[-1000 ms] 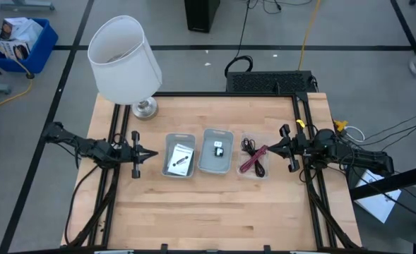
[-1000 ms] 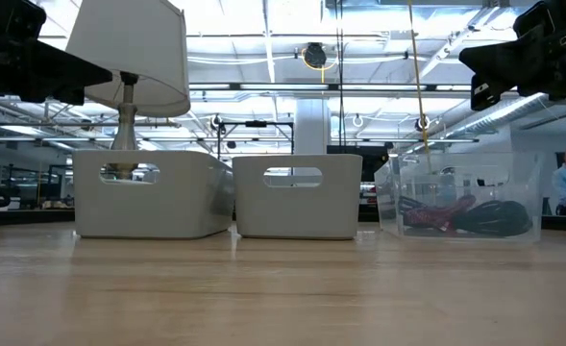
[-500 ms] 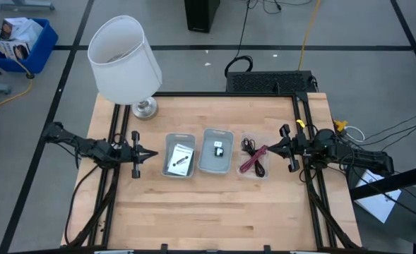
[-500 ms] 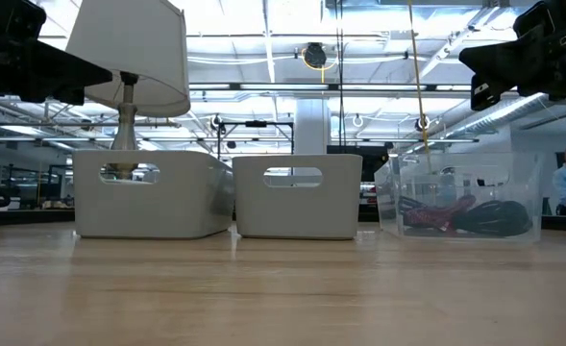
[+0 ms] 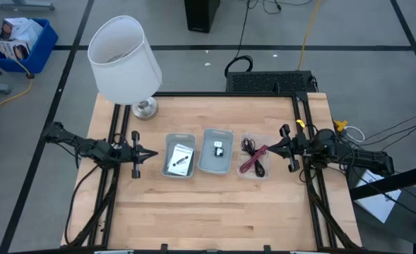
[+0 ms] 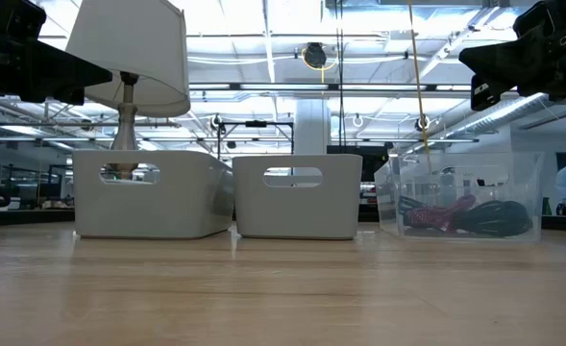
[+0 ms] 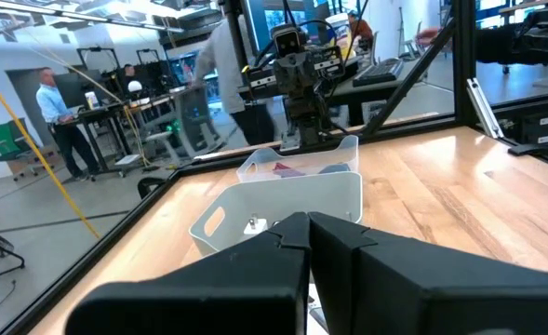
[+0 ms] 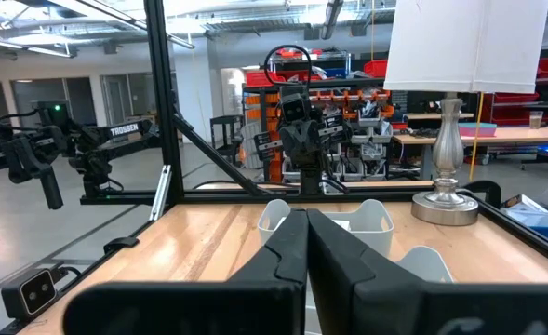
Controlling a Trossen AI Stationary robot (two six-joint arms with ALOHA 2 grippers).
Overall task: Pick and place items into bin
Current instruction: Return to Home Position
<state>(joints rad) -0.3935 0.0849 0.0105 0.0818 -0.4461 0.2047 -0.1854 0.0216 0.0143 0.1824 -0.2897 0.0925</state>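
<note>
Three bins stand in a row mid-table. The left grey bin [image 5: 180,156] holds a white packet. The middle grey bin [image 5: 216,150] holds small black and white pieces. The clear bin [image 5: 254,156] holds the red-and-black cable bundle [image 5: 253,159], also seen as the cable bundle [image 6: 460,213] in the low view. My left gripper [image 5: 155,154] hovers shut left of the bins, fingertips together [image 7: 308,225]. My right gripper [image 5: 268,148] hovers shut right of the clear bin, fingertips together [image 8: 306,221].
A big white lamp [image 5: 125,61] stands on its metal base [image 5: 145,108] at the table's far left corner. Black frame rails run along the table's sides. Bare wood lies on the near half of the table [image 5: 215,212]. People show in the room beyond.
</note>
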